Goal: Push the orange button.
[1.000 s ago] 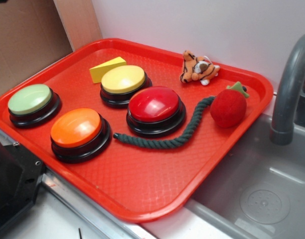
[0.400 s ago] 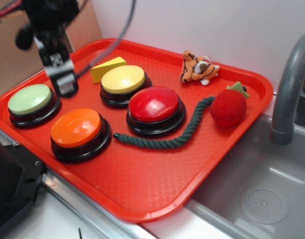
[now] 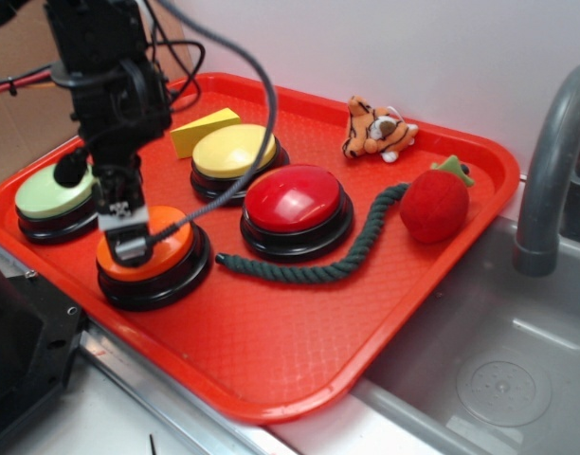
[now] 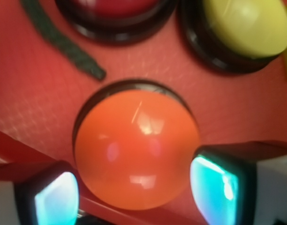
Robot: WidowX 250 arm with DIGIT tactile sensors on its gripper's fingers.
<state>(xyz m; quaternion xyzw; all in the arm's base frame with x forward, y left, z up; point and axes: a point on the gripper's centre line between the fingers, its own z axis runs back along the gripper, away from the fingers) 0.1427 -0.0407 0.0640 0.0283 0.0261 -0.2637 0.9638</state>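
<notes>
The orange button (image 3: 172, 242), a glossy orange dome on a black base, sits at the front left of the red tray (image 3: 271, 351). My gripper (image 3: 129, 246) hangs straight down over it with its tip at the dome's left part. I cannot tell whether it touches the dome. In the wrist view the orange dome (image 4: 136, 147) fills the middle. My gripper (image 4: 136, 194) is open and empty there. One finger (image 4: 56, 199) shows at the dome's left edge and the other (image 4: 218, 187) at its right edge.
On the tray are a green button (image 3: 44, 194), a yellow button (image 3: 235, 150), a red button (image 3: 295, 197), a yellow wedge (image 3: 203, 128), a dark green rope (image 3: 347, 256), a tiger plush (image 3: 377, 131) and a red strawberry plush (image 3: 434, 204). A sink (image 3: 498, 370) with a grey faucet (image 3: 551, 171) lies to the right.
My arm came into view from the upper left, passed above the green button, and has dropped down onto the orange button. Nothing on the tray has moved.
</notes>
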